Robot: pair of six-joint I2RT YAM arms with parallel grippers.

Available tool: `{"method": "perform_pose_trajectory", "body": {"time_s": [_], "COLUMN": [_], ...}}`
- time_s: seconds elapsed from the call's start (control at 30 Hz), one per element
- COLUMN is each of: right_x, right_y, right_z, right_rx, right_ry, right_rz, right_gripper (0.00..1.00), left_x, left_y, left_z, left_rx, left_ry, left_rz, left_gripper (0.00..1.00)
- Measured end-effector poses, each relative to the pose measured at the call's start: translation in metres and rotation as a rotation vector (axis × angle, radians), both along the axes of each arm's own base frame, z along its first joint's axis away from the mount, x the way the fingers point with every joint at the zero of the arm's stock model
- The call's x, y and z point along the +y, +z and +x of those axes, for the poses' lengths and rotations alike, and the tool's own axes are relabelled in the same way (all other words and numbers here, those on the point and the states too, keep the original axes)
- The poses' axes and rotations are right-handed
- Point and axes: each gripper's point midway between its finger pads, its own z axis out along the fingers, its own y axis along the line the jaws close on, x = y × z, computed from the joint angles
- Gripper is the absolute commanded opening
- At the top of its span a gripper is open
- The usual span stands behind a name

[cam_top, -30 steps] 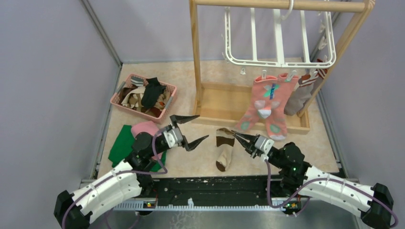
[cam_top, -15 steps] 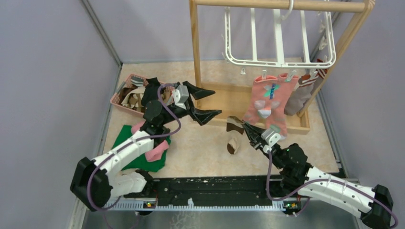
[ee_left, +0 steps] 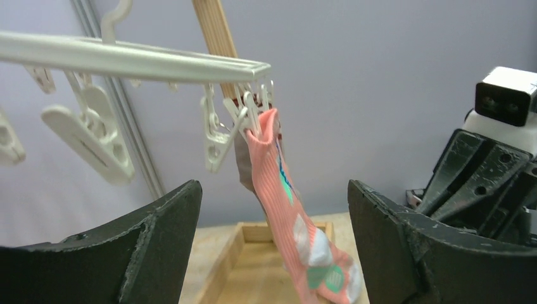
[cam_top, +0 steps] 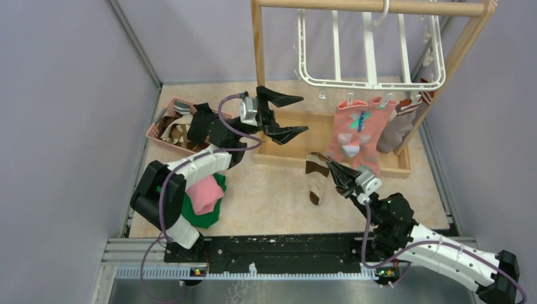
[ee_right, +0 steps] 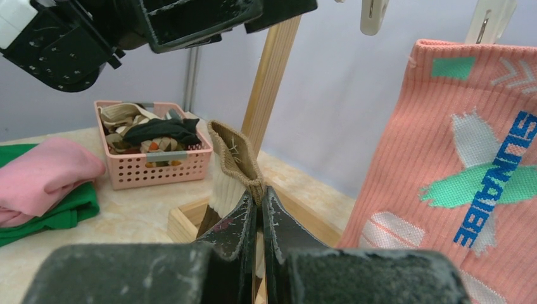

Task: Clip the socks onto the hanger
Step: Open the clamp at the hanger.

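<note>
Brown-and-cream striped sock (cam_top: 315, 180) hangs by its cuff from the right gripper (cam_top: 330, 166), whose jaws are pinched tight on the fabric. It is lifted off the table, just beside the salmon pink sock (cam_top: 351, 136) already clipped to the hanger (cam_top: 367, 84). The left gripper (cam_top: 303, 114) is spread wide and holds nothing, near the rim's free clip (cam_top: 322, 95). The best approach, I judge: the left squeezes that clip open, and the right feeds the cuff edge well between its teeth before letting go.

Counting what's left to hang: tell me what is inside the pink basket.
The pink basket holds a jumbled pile of socks, dark, cream and brown on top. Anything beneath them is covered.
</note>
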Motion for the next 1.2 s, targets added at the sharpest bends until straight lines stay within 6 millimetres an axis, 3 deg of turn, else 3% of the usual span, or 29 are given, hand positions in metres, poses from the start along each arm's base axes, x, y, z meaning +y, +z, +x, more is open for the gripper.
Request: {"method": "perform_pose_trajectory", "body": {"time_s": [0.17,0.37,0.67,1.0,1.2], "right_x": [0.000,-0.002,-0.002,-0.003,-0.003], "right_y": [-0.005,-0.004,-0.003,-0.001,-0.002], "right_z": [0.000,0.000,0.000,-0.001,-0.001], "right_rx": [0.006,0.003,0.001,-0.003,-0.003], "right_ry": [0.000,-0.004,-0.004,-0.004,-0.004], "right_rz": [-0.009,-0.002,0.001,0.007,0.006], "right_gripper": [0.00,0.00,0.00,0.00,0.00], "left_x": [-0.011,-0.028,-0.037,-0.051,-0.053], "left_y": [0.014,0.014,0.037,0.030,0.040], "left_z": [0.008,0.017,0.024,0.034,0.031], "left_rx": [-0.053,-0.058,-0.094,-0.066,-0.085], "left_ry": [-0.013,-0.013,0.020,0.014,0.006], "left_rz": [-0.050,-0.065,-0.111,-0.092,-0.107], "left_gripper": [0.83,0.76,0.70,0.69,0.66]}}
